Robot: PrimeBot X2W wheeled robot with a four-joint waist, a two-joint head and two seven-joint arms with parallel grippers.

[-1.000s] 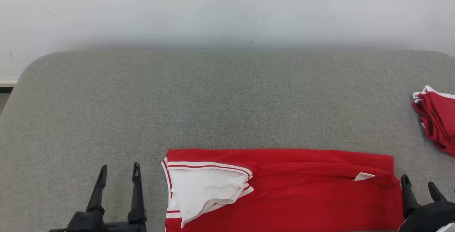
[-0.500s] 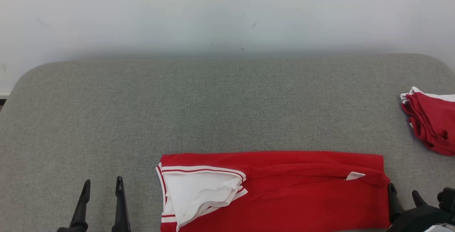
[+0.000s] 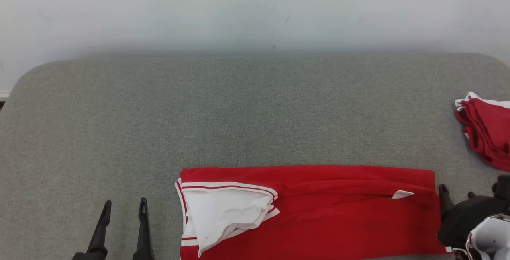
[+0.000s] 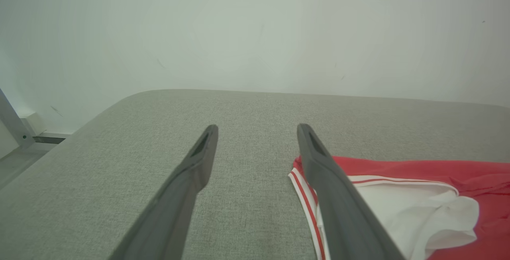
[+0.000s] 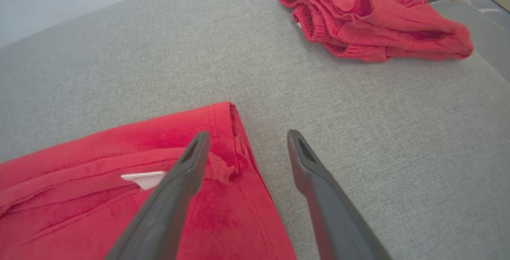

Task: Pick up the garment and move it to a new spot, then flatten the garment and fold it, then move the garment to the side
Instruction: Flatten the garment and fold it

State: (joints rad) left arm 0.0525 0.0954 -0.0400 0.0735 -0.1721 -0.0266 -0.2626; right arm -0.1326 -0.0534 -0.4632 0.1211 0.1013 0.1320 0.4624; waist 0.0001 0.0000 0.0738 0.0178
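– Two grippers, both spread wide and empty: is that right?

– Yes. The left gripper (image 3: 124, 201) hangs over bare tabletop (image 3: 255, 112) just left of the garment (image 3: 338, 212), fingers well apart, holding nothing. The right gripper (image 3: 456, 190) sits at the garment's right end, fingers just as wide. In its wrist view one finger lies over the red corner and the other over bare tabletop. Whether it touches the cloth I cannot tell.

– Where is the garment?

– At the near edge of the tabletop, from the middle to the right, lying as a long flat red band. White lining (image 3: 223, 212) with red stripes shows at its left end, and a tag (image 3: 402, 194) near the right. A pile (image 3: 488, 132) of red clothes lies well apart from it, at the far right.

– So which step is this?

– My guess is that the lengthwise fold is done and an end-to-end fold comes next, before the garment goes to the side.

– How to do it well?

– Pinch all the layers at an end, low and near the corners, so the band does not fall open. The left end looks the riskier one, since the loose lining could slip out, so go in under it. Lift only enough to clear the cloth, carry end over end, line up the edges, then let go and press flat. Keep clear of the pile.
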